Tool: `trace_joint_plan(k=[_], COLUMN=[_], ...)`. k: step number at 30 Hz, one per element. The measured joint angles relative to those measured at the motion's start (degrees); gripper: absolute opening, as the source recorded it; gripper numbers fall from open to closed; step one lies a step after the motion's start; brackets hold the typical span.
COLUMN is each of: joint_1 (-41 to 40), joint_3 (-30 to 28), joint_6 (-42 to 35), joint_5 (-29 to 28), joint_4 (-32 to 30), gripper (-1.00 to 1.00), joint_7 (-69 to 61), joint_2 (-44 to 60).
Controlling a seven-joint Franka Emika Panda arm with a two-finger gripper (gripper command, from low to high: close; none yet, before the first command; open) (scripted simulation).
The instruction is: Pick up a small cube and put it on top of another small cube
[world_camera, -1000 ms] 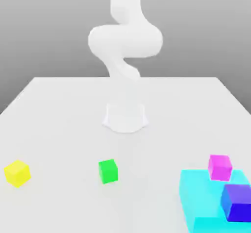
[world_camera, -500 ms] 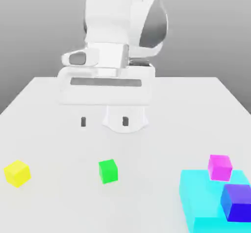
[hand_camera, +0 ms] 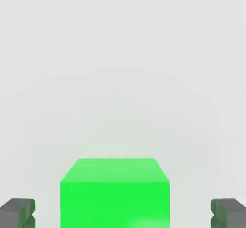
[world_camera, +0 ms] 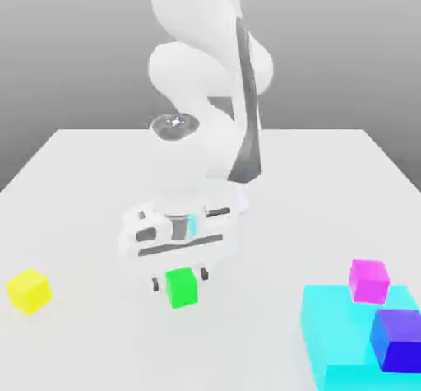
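The small bright green cube point(world_camera: 182, 288) rests on the white table near the front, a little toward the exterior view's left of centre. My gripper point(world_camera: 179, 280) has come down over it and is open, one dark fingertip point(world_camera: 154, 284) on each side of the cube with a gap to each face. In the hand view the green cube point(hand_camera: 114, 193) lies between the two fingertips point(hand_camera: 17, 212), apart from both. A yellow cube point(world_camera: 29, 290) of about the same size sits far off at the exterior view's left.
At the front of the exterior view's right stands a large cyan block point(world_camera: 345, 340) with a magenta cube point(world_camera: 368, 280) and a blue-purple cube point(world_camera: 396, 340) on it. The arm's white base point(world_camera: 238, 200) rises behind the hand. The table point(world_camera: 90, 175) spreads out around them.
The hand has dropped from high above the table down to the green cube, and its fingers now straddle the cube. No cube has moved.
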Motion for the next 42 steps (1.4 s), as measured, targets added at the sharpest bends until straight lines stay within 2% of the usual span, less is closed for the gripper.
trace_joint_plan(k=[1,8,15,22,26,30,42], joint_1=[-0.72,-0.85,3.03,3.35,8.56,13.32,23.43], joint_3=[0.60,0.69,-3.62,-3.85,-1.80,-0.12,7.03], joint_6=[0.85,0.87,-6.32,-14.14,-19.91,-25.98,-44.11], joint_5=[-0.10,-0.37,-3.18,-3.11,0.30,1.44,-1.24], joint_4=[0.10,0.12,-1.06,-2.67,4.04,12.27,37.18], gripper=[-1.00,-1.00,-1.00,-1.00,-1.00,-1.00,-1.00], joint_7=[-0.07,0.16,2.70,2.03,-0.47,-1.46,-0.20], joint_2=[1.01,1.11,-7.48,-16.67,-15.70,-13.54,-6.72])
